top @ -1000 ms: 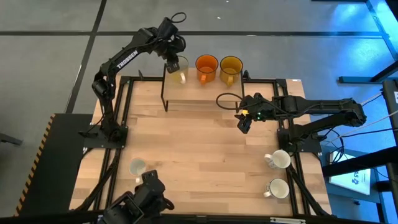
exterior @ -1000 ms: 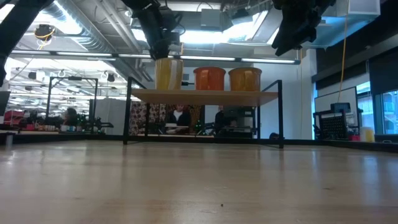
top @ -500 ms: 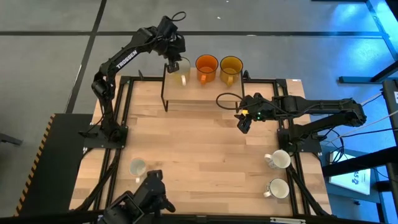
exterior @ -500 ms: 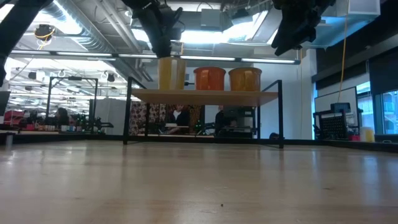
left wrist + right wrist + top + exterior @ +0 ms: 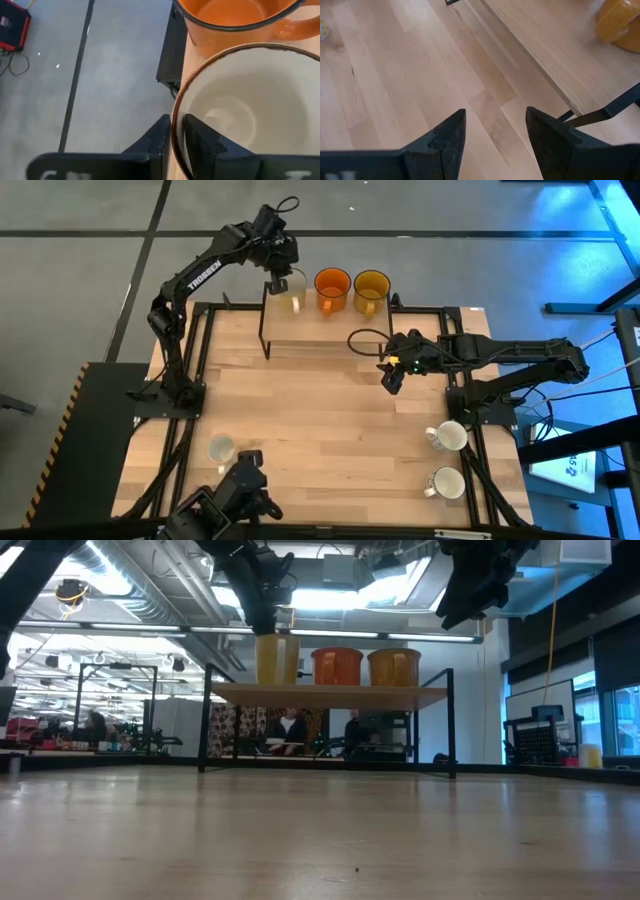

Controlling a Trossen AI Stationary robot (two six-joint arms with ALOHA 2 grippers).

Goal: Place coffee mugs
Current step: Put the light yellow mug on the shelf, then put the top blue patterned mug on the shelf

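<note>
On shelf, 11 o'clock | left hand [image 5: 277, 280] pinching cream mug [image 5: 291, 292] rim, setting it beside orange mug [image 5: 332, 288] | right hand [image 5: 392, 379] idling, spread, mid-worktop [image 5: 300, 420]

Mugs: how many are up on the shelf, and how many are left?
Done: the orange mug and yellow mug stand on the shelf. In hand: the left gripper pinches the cream mug's rim beside them. Left: three white mugs on the table, at and. The right gripper hovers open, empty.
</note>
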